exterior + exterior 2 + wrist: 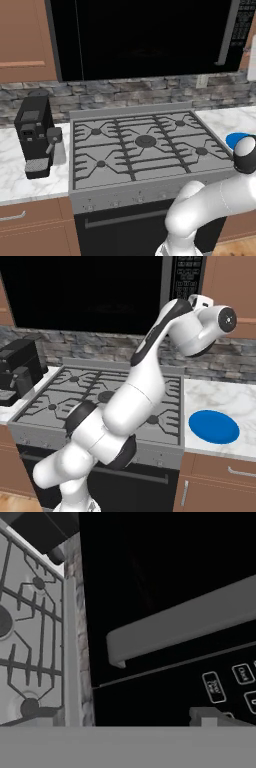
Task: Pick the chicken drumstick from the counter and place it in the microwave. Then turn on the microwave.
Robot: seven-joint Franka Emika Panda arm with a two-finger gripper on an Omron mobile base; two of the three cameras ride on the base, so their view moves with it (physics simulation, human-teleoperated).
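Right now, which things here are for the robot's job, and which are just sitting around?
For the job:
- microwave, door shut
- its handle and button panel
- counter
- gripper, open, up by the button panel

Just sitting around:
- gas stove
- coffee machine
- blue plate on the counter
- oven door

We find one word that we can read with confidence: "Clock". In the hand view the microwave (165,572) has white-outlined buttons (213,687) on its black button panel (200,697), each carrying small white lettering, but apart from "Clock" on one button the words are too blurred for us to make out. In the left base view and the right base view the same panel shows as rows of tiny pale marks, too small to read. We see no brand or number.
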